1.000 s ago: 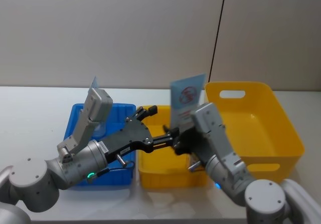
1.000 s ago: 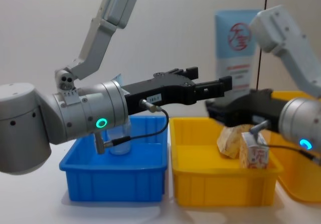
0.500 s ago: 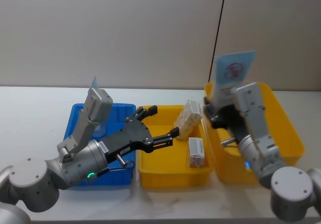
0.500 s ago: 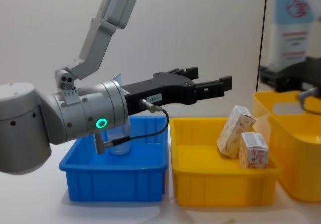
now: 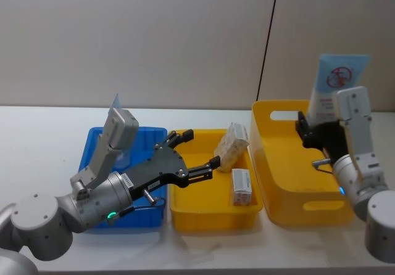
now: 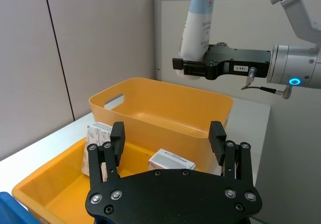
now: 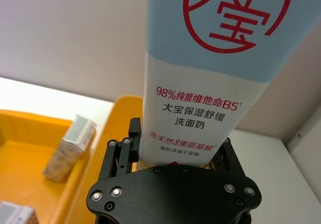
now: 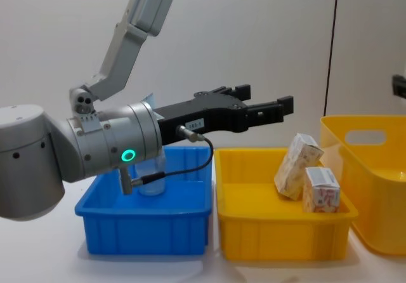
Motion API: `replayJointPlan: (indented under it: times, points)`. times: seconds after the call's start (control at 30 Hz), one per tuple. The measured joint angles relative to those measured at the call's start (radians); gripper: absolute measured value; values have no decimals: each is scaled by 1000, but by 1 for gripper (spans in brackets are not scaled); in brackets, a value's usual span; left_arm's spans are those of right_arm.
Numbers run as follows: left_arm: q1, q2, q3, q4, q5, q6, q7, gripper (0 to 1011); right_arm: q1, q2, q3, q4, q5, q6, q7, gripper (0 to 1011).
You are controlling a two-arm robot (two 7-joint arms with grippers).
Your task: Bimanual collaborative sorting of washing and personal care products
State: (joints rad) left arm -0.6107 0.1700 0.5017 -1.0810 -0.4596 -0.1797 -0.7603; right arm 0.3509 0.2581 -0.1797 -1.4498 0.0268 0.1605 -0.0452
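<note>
**Two tools: one pinching a tube, one spread and empty**

Right tool [image 5: 311, 136] is clamped on the lower end of the white and pale blue tube [image 5: 332, 85] with the red logo. It holds the tube upright above the large yellow bin [image 5: 271, 111], towards the bin's right wall. The tube's bottom end is hidden between the fingers.

Left tool [image 5: 194, 150] hovers over the small yellow bin [image 5: 185, 216] with its fingers spread wide and nothing between them. In that bin, a tilted carton [image 5: 231, 144] stands just beside a smaller carton [image 5: 241, 185], near the right wall.

A blue bin [image 5: 92, 145] sits on the surface [image 5: 37, 133] at the left. A pale item inside it is largely hidden by the left arm and is hard to make out.
</note>
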Motion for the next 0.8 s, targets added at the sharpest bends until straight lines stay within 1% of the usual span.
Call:
replayJointPlan:
  times: [0.1, 0.23, 0.3, 0.33, 0.53, 0.8]
  points:
    - [0, 0, 0, 0, 0, 0, 0, 1001, -1, 2, 13, -5, 10, 31, 3, 595]
    - [0, 0, 0, 0, 0, 0, 0, 1001, -3, 5, 34, -12, 31, 95, 20, 595]
    - [0, 0, 0, 0, 0, 0, 0, 1001, -4, 5, 40, -13, 38, 115, 25, 595]
    - [0, 0, 0, 0, 0, 0, 0, 1001, -4, 5, 47, -14, 45, 139, 33, 595]
    - [0, 0, 0, 0, 0, 0, 0, 1002, -2, 6, 64, -2, 67, 210, 54, 595]
    - [0, 0, 0, 0, 0, 0, 0, 1001, 3, 4, 74, 24, 76, 254, 70, 595]
